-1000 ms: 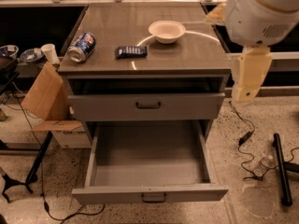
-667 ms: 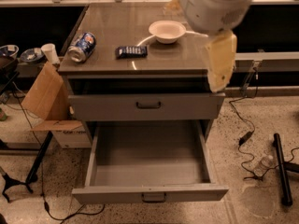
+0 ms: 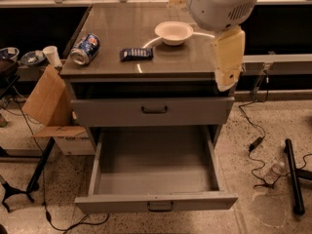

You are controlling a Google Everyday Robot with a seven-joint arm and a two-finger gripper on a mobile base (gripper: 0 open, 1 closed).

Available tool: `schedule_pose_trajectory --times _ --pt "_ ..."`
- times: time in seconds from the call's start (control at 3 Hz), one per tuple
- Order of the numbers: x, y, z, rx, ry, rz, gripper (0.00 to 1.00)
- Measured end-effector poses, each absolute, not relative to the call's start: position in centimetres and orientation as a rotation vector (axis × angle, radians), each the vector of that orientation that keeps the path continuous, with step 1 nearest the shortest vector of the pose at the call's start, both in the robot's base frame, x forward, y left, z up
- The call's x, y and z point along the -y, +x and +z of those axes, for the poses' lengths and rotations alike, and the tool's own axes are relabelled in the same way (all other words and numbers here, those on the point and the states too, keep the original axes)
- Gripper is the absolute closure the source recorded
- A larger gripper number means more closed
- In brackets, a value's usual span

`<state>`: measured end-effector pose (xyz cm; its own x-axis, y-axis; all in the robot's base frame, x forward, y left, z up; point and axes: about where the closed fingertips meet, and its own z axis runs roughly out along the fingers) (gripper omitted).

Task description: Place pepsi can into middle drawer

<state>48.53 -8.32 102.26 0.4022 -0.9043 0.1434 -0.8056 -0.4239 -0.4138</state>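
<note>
Blue with a silver end, the pepsi can [image 3: 85, 48] lay on its side near the front-left corner of the tabletop [image 3: 146, 23], its shiny end turned toward the left edge. Nothing was touching it. Just to its right, along the front edge, I saw a flat dark-blue snack packet [image 3: 136, 54], apart from the can. Farther back and right of centre sat a white bowl [image 3: 173, 32], upright.

Below the top, the upper drawer front [image 3: 112, 112] was closed, its dark handle in the middle. Under it the middle drawer [image 3: 153, 165] stood pulled well out, plain grey inside, with its small dark handle on the front panel.

My gripper [image 3: 225, 79] hung at the front-right corner of the tabletop, a pale yellowish piece pointing down past the edge beneath the big white arm housing [image 3: 222, 4]. It was well apart from the can, on the far side of the packet and bowl. The claw was fully open; from what I saw it held nothing.

On the floor to the left leaned an open cardboard box [image 3: 48, 101], with a white cup [image 3: 51, 55] on a ledge above it. To the right, black cables [image 3: 253, 140] trailed over the speckled floor.
</note>
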Motion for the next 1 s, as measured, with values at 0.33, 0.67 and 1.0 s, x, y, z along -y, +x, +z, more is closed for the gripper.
schedule_pose_trajectory --times 0.33,0.67,1.0 --pt "7.2 48.8 103.5 -1.439 -2.4 -0.556 0.0" --pt "4.5 51.1 105.4 -1.302 -2.472 -0.629 0.0" --pt "0.0 55.4 107.1 -1.158 -2.532 -0.674 0.0"
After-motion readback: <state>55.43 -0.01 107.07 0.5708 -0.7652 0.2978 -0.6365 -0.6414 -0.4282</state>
